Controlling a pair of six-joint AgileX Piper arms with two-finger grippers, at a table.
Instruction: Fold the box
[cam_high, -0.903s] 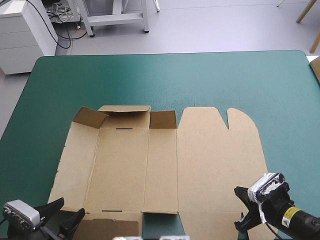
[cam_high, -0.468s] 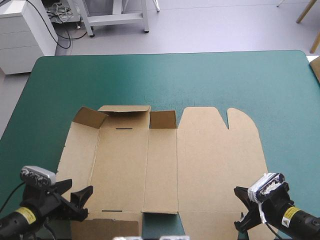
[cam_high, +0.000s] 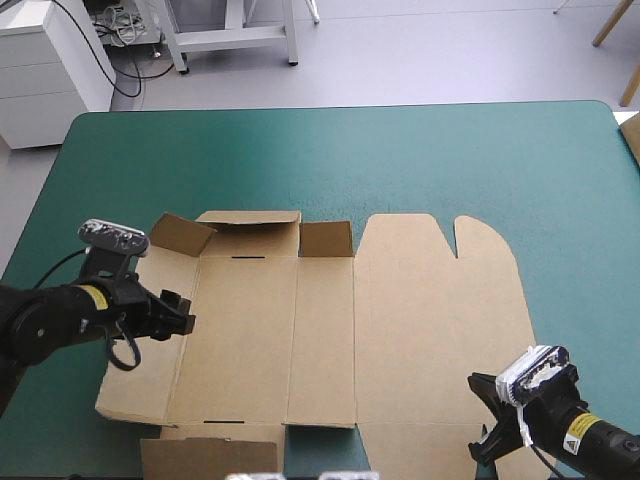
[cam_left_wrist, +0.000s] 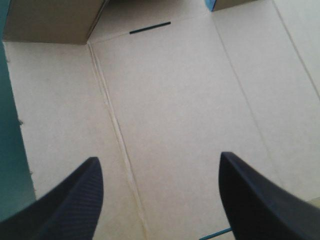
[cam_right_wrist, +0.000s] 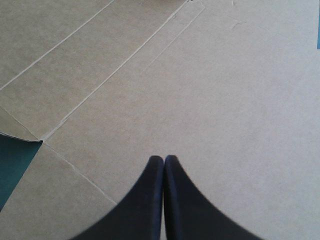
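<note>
The brown box (cam_high: 400, 320) lies as a flat cut sheet on the teal-green cover, with small flaps (cam_high: 180, 233) tilted up along its far left edge. My left gripper (cam_high: 184, 312) hovers open over the sheet's left side panel, near a fold line. In the left wrist view the black fingers (cam_left_wrist: 75, 200) stand wide apart over bare board (cam_left_wrist: 170, 110), with a dark slot (cam_left_wrist: 150, 27) ahead. My right gripper (cam_high: 480, 415) sits shut over the sheet's near right part. In the right wrist view its fingers (cam_right_wrist: 164, 161) meet in one point above creased board (cam_right_wrist: 210, 90).
Teal-green cover (cam_high: 330, 160) lies bare across the table's far half. A strip of it shows left of the sheet (cam_left_wrist: 7, 150) and at a notch beside my right gripper (cam_right_wrist: 12, 160). A brown edge (cam_high: 632, 135) shows at the table's right edge.
My left arm has swung from the table's near left corner farther onto the box's left panel, still open. The right gripper and the sheet have not moved.
</note>
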